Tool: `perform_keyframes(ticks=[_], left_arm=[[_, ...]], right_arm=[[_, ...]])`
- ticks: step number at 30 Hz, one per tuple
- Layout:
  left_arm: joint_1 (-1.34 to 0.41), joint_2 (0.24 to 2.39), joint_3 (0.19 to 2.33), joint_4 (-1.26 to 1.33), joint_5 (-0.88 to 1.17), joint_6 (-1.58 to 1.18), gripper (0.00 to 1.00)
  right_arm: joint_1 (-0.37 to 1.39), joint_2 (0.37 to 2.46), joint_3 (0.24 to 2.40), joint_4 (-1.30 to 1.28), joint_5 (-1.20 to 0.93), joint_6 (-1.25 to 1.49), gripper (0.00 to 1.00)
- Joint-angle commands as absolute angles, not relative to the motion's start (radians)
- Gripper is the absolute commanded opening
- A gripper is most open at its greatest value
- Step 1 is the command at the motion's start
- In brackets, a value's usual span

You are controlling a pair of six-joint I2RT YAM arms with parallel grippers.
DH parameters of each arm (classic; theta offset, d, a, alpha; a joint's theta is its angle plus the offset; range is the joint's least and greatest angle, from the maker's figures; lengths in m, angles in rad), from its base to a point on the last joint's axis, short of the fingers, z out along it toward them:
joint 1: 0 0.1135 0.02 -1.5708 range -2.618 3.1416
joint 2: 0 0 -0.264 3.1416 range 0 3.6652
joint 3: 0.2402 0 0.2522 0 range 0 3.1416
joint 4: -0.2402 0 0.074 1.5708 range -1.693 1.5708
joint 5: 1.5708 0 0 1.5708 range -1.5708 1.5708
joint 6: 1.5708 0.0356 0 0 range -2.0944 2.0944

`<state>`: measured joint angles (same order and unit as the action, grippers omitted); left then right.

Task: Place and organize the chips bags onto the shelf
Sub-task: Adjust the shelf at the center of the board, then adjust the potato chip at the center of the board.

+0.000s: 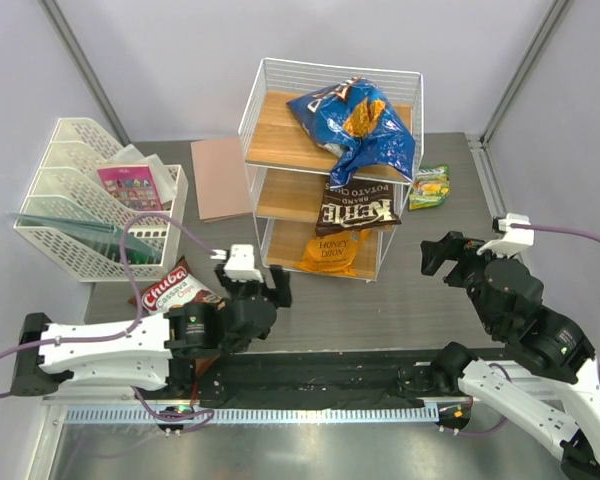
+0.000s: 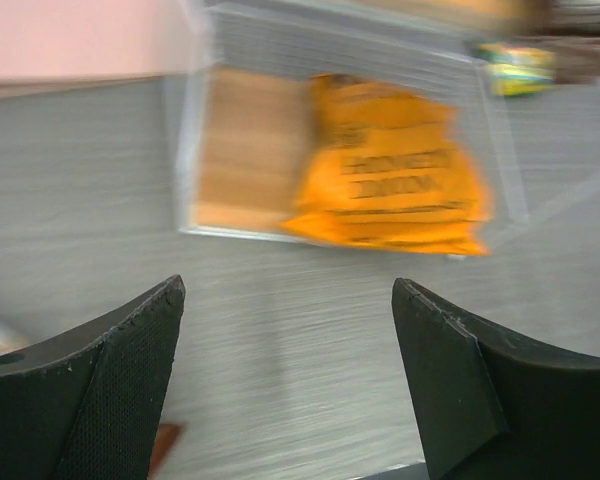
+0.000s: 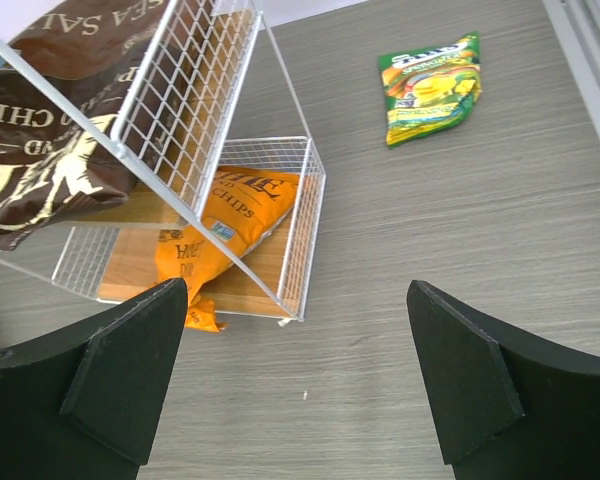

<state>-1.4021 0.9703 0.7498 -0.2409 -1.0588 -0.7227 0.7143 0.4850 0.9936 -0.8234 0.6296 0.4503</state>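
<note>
The shelf (image 1: 270, 100) holds three chips bags (image 1: 358, 208); the green-yellow bag (image 1: 431, 186) at the table's far-right edge and the Chuba bag (image 1: 175, 288) by its near-left corner remain, with the left gripper (image 2: 290, 390) and right gripper (image 3: 300, 390) both spread and empty.

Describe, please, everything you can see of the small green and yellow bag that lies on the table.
The small green-yellow bag is a glossy, crinkly snack packet with green edges, yellow pictures and lettering too small to read. It looks sealed and lies flat, face up, on the grey table, to the right of the shelf and apart from it. Only the table touches it.
</note>
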Motion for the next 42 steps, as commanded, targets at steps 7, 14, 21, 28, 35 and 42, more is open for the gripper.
perform_keyframes(ticks=[7, 14, 21, 28, 35, 42], left_arm=[[-1.33, 0.92, 0.819, -1.293, -1.207, -1.624, 0.85], [-1.191, 0.97, 0.816, -1.502, -1.085, -1.807, 0.88], [-1.114, 0.844, 0.767, -1.592, -1.014, -1.917, 0.88], [-1.023, 0.951, 0.72, -1.462, -0.979, -1.853, 0.88], [-0.879, 1.046, 0.623, -1.142, -0.905, -1.675, 0.89], [-0.868, 1.133, 0.604, -0.939, -0.859, -1.513, 0.85]], right_arm=[[0.716, 0.552, 0.994, -0.706, 0.372, 0.37, 0.93], [0.718, 0.514, 0.971, -0.692, 0.383, 0.338, 0.92], [0.718, 0.538, 0.98, -0.686, 0.405, 0.302, 0.95], [0.718, 0.529, 0.986, -0.669, 0.423, 0.272, 0.96], [0.718, 0.505, 1.003, -0.68, 0.462, 0.242, 0.97], [0.716, 0.499, 0.993, -0.693, 0.468, 0.252, 0.97]])
